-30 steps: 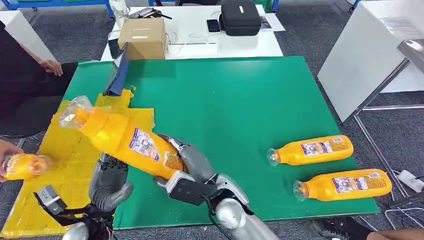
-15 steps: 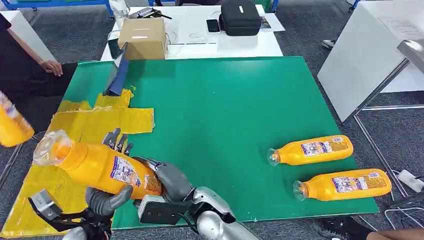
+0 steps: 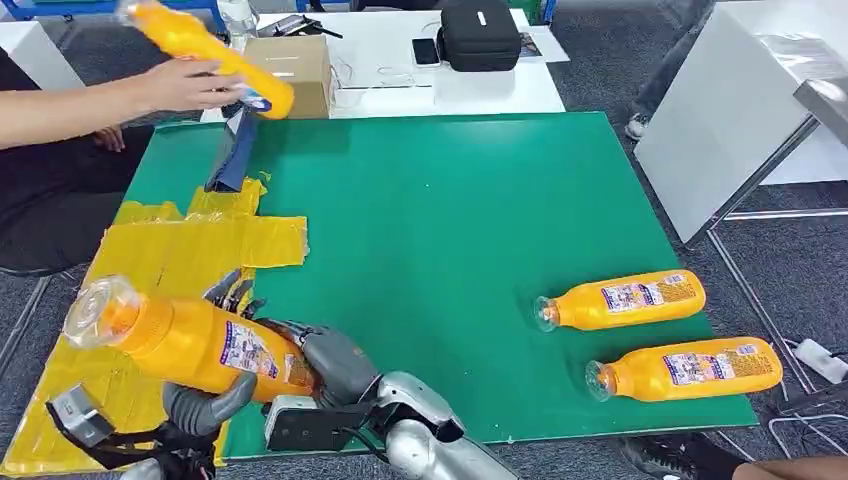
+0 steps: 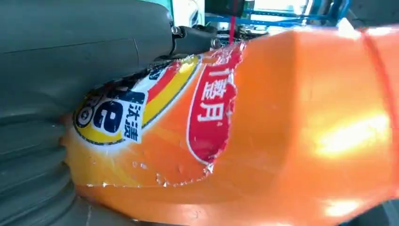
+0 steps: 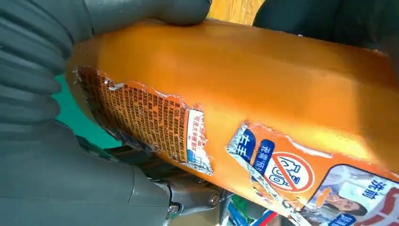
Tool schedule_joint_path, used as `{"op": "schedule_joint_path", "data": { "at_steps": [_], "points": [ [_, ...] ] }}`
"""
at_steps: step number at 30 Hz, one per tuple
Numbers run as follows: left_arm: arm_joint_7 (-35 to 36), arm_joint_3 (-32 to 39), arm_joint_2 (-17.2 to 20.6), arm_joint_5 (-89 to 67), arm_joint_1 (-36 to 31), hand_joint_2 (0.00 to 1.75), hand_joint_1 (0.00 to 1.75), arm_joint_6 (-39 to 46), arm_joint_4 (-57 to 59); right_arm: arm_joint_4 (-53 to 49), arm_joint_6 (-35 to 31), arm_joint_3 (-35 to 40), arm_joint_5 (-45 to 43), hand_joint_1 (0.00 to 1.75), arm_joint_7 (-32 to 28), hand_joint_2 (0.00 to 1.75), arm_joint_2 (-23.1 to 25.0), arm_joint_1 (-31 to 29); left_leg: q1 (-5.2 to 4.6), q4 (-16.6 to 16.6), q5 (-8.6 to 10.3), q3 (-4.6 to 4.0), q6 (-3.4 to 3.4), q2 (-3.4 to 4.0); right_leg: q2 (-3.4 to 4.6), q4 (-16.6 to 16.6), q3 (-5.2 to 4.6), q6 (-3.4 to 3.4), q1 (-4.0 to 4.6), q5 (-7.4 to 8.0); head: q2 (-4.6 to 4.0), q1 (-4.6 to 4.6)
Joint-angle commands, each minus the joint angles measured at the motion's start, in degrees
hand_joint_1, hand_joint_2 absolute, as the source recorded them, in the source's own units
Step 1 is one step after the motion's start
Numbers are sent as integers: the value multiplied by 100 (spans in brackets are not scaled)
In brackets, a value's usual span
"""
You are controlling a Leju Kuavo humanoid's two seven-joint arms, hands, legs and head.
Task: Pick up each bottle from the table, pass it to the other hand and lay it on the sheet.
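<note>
An orange bottle (image 3: 190,340) hangs tilted over the near left of the yellow sheet (image 3: 170,250), its clear cap end pointing left. My right hand (image 3: 335,362) grips its base end. My left hand (image 3: 213,398) wraps its middle, with the thumb under it and fingers (image 3: 234,293) behind it. Up close, the bottle (image 4: 282,132) lies against my left hand (image 4: 42,117), and in the right wrist view the bottle (image 5: 244,84) is gripped by my right hand (image 5: 42,61). Two more orange bottles (image 3: 620,300) (image 3: 685,368) lie on the green table (image 3: 450,220) at the right.
A person's arm (image 3: 90,100) reaches in from the left, holding another orange bottle (image 3: 205,48) above the table's far left corner. A blue object (image 3: 235,150) leans there. Behind stand a cardboard box (image 3: 288,75) and black case (image 3: 480,35); a white table (image 3: 730,110) is at the right.
My right hand carried the bottle left and lower over the sheet, then nearly stopped. The person lifted another bottle from the left edge up to the far left corner.
</note>
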Motion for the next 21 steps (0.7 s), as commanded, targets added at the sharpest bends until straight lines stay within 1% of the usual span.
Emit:
{"op": "schedule_joint_path", "data": {
  "at_steps": [1, 2, 3, 5, 6, 11, 14, 15, 17, 19, 21],
  "points": [
    [-82, -327, 30, -69, -324, 175, 175, -221, 190, 673, 45, 379, 81, 175, 72, 175, -43, -104, 1, -11, 0, 24, -2, -25, -6, -9, 32, -10, -1, -7, 0, 2],
    [-97, -325, 30, -111, -323, 175, 175, -206, 185, 658, 18, 345, 75, 175, 76, 175, -56, -100, 3, -6, 0, 13, -2, -18, -3, -7, 19, -8, 2, -4, 0, 0],
    [-120, -320, 30, -151, -316, 175, 175, -192, 179, 628, -30, 286, 66, 175, 83, 175, -77, -97, 3, -11, -1, 27, -3, -23, 0, -11, 34, -13, 1, -7, 0, 4],
    [-136, -314, 28, -180, -301, 175, 175, -183, 169, 590, -61, 231, 63, 175, 85, 175, -111, -98, 5, -7, -1, 18, -4, -18, 0, -9, 24, -11, 4, -4, 0, 4],
    [-136, -314, 28, -180, -301, 175, 175, -183, 169, 590, -61, 231, 63, 175, 85, 175, -111, -98, 2, -13, 0, 27, -4, -25, -3, -10, 32, -13, 0, -7, 0, -2],
    [-292, -236, 57, -591, -224, 175, 175, 4, 37, 64, -273, -232, 83, 175, 106, 175, -268, -52, 3, -7, -1, 21, -2, -23, -3, -8, 27, -11, 2, -5, 0, 2],
    [-307, -219, 77, -637, -207, 175, 175, 22, 9, -55, -254, -307, 83, 175, 103, 175, -323, -95, 4, -3, -3, 22, -2, -26, -2, -6, 29, -12, 3, -7, 0, 0],
    [-361, -163, 61, -869, -182, 175, 175, 195, -48, -260, -423, -424, 225, 0, 186, 175, -365, -27, 3, -4, -2, 18, -1, -25, -4, -6, 25, -10, 2, -6, 0, 2],
    [-575, 79, 118, -1733, -92, 175, 175, 910, -206, -597, -416, -657, 240, 0, 242, 175, -390, -46, 2, -1, -1, 9, -1, -20, -4, -3, 15, -7, 2, -4, 0, 2],
    [-765, 537, 207, -2817, 39, 175, 175, 1761, -340, -1008, -445, -865, 224, 0, 252, 175, -352, -60, 2, 2, -4, 9, -1, -12, 6, 1, 14, -9, 1, -4, 0, 2],
    [-912, 861, 146, -3405, 63, 175, 175, 2184, -388, -1316, -401, -968, 266, 0, 304, 175, -386, -40, 3, 5, -9, 13, -4, 6, 28, 5, 12, -13, 2, -5, 0, 2]
  ]
}}
